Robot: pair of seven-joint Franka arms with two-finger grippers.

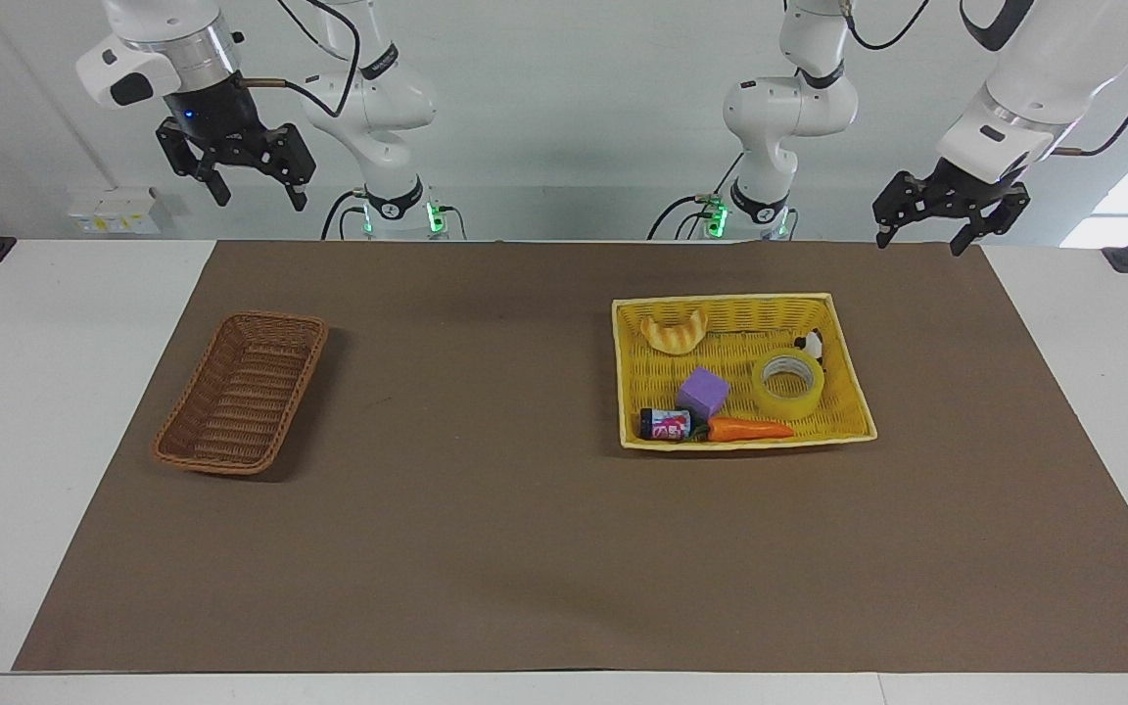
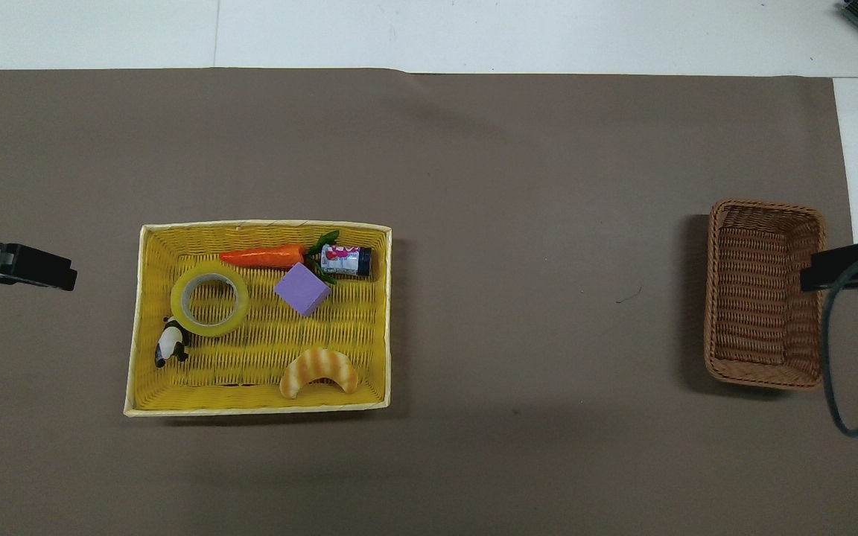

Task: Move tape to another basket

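Observation:
The tape (image 1: 788, 383) (image 2: 209, 301), a yellow translucent roll with a whitish core, lies flat in the yellow rectangular basket (image 1: 848, 387) (image 2: 148, 320) toward the left arm's end of the table. The brown wicker basket (image 1: 242, 391) (image 2: 764, 292) stands empty toward the right arm's end. My left gripper (image 1: 920, 232) (image 2: 49, 272) hangs open, high in the air beside the yellow basket's end. Open as well, my right gripper (image 1: 258, 191) waits high over the table's edge near the wicker basket; only its tip (image 2: 839, 269) shows in the overhead view.
Sharing the yellow basket with the tape are a purple cube (image 1: 703, 390), a toy carrot (image 1: 748, 428), a small can (image 1: 664, 424), a croissant (image 1: 674, 331) and a panda figure (image 1: 811, 344). A brown mat (image 1: 486, 529) covers the table.

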